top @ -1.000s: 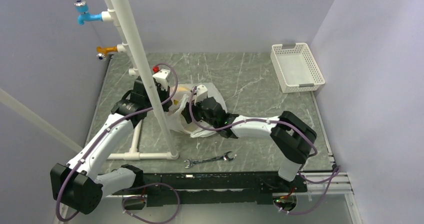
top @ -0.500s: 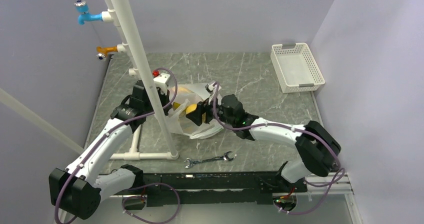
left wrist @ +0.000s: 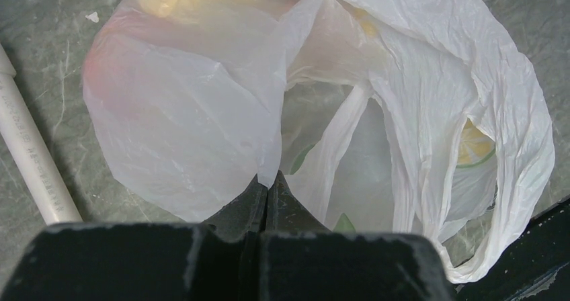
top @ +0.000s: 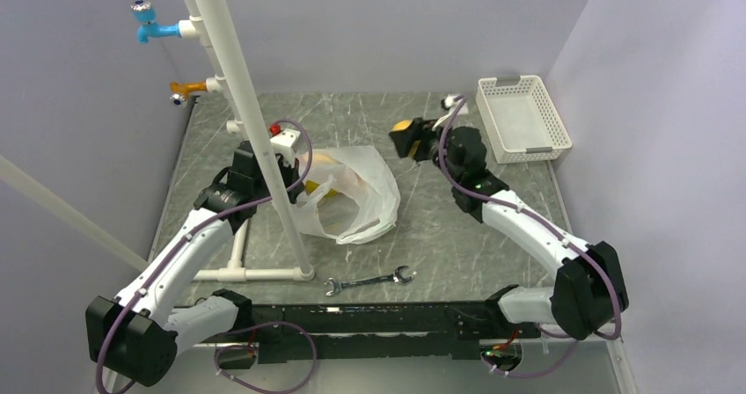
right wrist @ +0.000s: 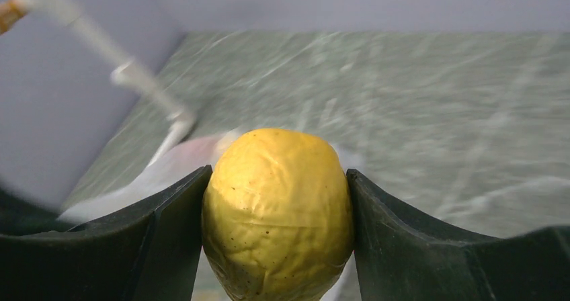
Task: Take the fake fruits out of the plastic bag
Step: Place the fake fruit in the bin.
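From above, the plastic bag (top: 356, 196) lies mid-table beside the white pole (top: 255, 121), while the right gripper (top: 403, 135) hangs near the basket (top: 522, 117). On the left wrist view, the left gripper (left wrist: 267, 188) pinches the bag's film, jaws pressed together. On the right wrist view, the spread jaws clamp a yellow fake fruit (its skin wrinkled) above the table.

No readable text or labels; plastic bag (top: 356, 192) print seems pictorial only, wrench (top: 369, 280) markings too small.
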You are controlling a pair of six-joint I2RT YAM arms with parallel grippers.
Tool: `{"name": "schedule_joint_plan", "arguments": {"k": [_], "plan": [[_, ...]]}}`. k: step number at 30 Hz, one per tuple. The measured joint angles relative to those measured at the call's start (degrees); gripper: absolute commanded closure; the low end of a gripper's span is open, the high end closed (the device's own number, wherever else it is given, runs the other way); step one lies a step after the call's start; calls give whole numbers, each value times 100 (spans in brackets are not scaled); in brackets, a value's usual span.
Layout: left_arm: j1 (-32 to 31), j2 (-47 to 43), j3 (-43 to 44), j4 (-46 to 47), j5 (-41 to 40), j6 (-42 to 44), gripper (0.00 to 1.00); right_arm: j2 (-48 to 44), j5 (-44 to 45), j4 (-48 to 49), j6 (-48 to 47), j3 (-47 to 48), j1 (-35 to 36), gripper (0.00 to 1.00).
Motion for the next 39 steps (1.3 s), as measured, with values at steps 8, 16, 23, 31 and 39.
{"name": "schedule_joint_plan", "arguments": {"k": [8,16,23,31,39], "plan": [[7,-140,-15,4,50,-7,100,402,1797,-739,-706,901,-1244,85],[7,-208,-153,155,223,-138,100,2579,2621,-1401,-964,2385,-2962,87],[7,-219,-297,348,442,-356,100,4050,2710,-2194,-1049,3801,-3718,78],[7,-238,-299,376,450,-402,100,4710,2726,-2780,-1080,4666,-3893,29],[7,-267,-302,391,452,-404,100,4907,2662,-3202,-1152,5053,-3897,1]]}}
